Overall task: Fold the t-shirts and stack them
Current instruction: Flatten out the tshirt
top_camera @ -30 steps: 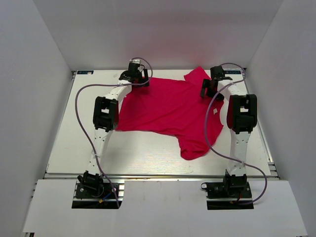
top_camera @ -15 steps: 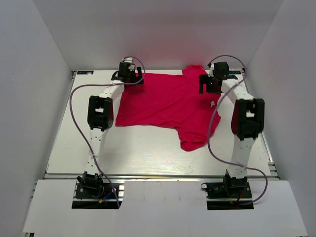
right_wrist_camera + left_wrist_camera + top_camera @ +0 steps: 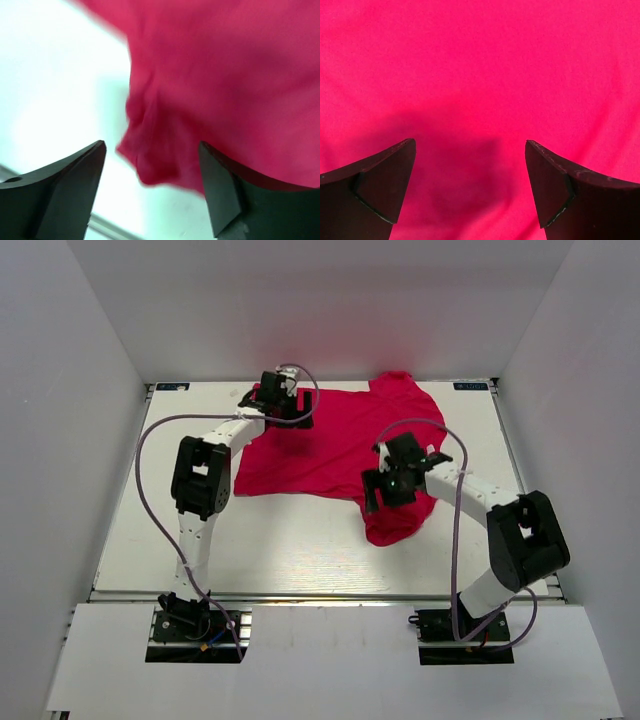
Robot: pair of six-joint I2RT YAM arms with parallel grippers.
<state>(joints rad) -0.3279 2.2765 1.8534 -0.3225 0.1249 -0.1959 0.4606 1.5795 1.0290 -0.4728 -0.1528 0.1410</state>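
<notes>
so the pink t-shirt (image 3: 335, 440) is lying spread out on the far half of the table (image 3: 280, 540). it's mostly flat, with one sleeve (image 3: 395, 525) bunched up and poking toward the table's near edge and the other up by the table's far edge. the left gripper (image 3: 470, 150) hangs over the cloth toward the table's far left, jaws spread wide with nothing between them, just plain fabric under it in the wrist view. the right gripper (image 3: 152, 147) is over that bunched sleeve nearer the middle of the table, jaws also apart and nothing pinched, wrinkled cloth right below the tips. that view is blurry so i can't say if it's touching. handling-wise i'd guess this thing is super light and floppy, so it'll sag from wherever you pinch it and drag its wrinkles across the table. it's not fragile and probably not slippery either, thin knit should hold fine in a pinch. best bet imo is grabbing edges or corners, like a shoulder seam, a hem corner or the sleeve cuff. grab the middle of the body and you'd just tent up one layer. use two holds spaced apart or the fold comes out crooked.
</notes>
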